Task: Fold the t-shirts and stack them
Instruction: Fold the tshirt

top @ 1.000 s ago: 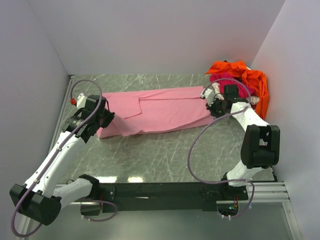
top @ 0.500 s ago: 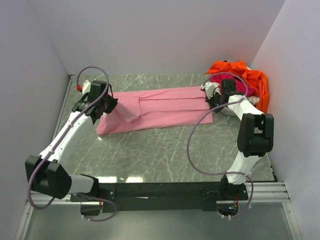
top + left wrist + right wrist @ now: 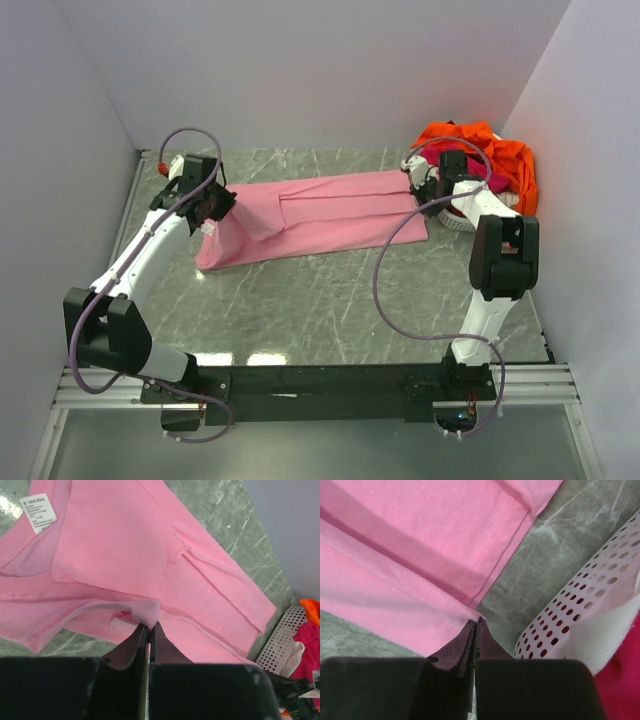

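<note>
The light pink cloth t-shirt [image 3: 320, 215] lies stretched lengthwise on the grey-green marble-patterned table [image 3: 320, 300], with the left gripper [image 3: 149, 626] clamped on a raised pinch of it near the collar. The right gripper [image 3: 476, 623] is closed on its hem, beside the white perforated plastic basket [image 3: 570, 610] holding the magenta t-shirt [image 3: 487, 178] and the bright orange t-shirt [image 3: 512, 160]

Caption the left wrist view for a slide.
Left gripper pinches a fold of the pink t-shirt lying on the marble table, white basket at lower right.

matt pink cloth shirt [image 3: 320, 215], glossy marbled table [image 3: 330, 300]
</note>
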You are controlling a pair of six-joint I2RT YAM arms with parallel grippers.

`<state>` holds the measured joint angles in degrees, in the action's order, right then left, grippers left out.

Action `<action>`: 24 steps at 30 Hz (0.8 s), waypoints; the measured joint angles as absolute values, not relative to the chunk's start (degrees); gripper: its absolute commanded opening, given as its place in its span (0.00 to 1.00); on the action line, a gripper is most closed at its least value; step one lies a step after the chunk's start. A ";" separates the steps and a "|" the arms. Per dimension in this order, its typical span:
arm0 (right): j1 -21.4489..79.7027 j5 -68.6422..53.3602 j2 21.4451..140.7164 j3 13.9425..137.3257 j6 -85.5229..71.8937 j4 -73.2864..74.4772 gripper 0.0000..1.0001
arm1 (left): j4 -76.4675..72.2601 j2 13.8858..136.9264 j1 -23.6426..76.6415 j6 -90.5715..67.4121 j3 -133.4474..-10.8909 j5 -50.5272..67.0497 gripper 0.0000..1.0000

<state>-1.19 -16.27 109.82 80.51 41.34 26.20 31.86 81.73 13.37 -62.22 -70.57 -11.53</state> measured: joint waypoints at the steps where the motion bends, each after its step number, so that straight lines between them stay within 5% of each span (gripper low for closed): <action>1: -1.08 -16.08 110.00 80.64 41.34 26.24 0.00 | 31.88 81.76 13.28 -62.06 -70.89 -11.40 0.02; 24: 2.52 -10.15 114.72 85.41 38.98 26.20 0.01 | 31.22 86.76 11.44 -58.13 -77.28 -10.02 0.02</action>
<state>2.52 -10.15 114.72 85.41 38.98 26.20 31.22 86.76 11.44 -58.13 -77.28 -10.02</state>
